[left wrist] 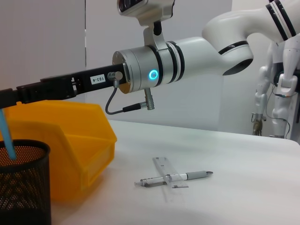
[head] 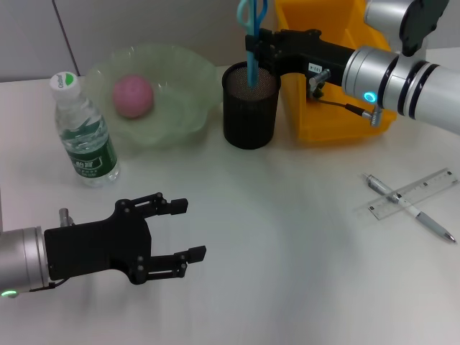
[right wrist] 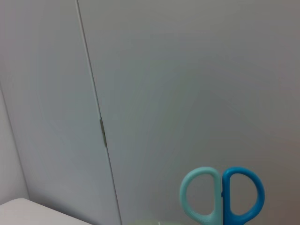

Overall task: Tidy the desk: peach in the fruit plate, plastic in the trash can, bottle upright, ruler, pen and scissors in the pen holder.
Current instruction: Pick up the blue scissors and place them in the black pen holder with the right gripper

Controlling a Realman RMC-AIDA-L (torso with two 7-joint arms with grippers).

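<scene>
My right gripper (head: 253, 49) is shut on the blue scissors (head: 252, 29) and holds them upright, blades down inside the black mesh pen holder (head: 250, 108). The scissors' two handles (right wrist: 222, 197) show at the bottom of the right wrist view. A pink peach (head: 132, 95) lies in the green fruit plate (head: 180, 108). To the plate's left, the bottle (head: 85, 133) stands upright. The pen (head: 410, 207) lies across the clear ruler (head: 424, 188) at the right. My left gripper (head: 188, 230) hovers open near the front left, holding nothing. The plastic is out of view.
The yellow bin (head: 323, 79) stands just right of the pen holder, under my right arm (head: 402, 72). In the left wrist view the pen holder (left wrist: 23, 187), bin (left wrist: 70, 140), pen (left wrist: 187, 176) and ruler (left wrist: 161, 168) also show.
</scene>
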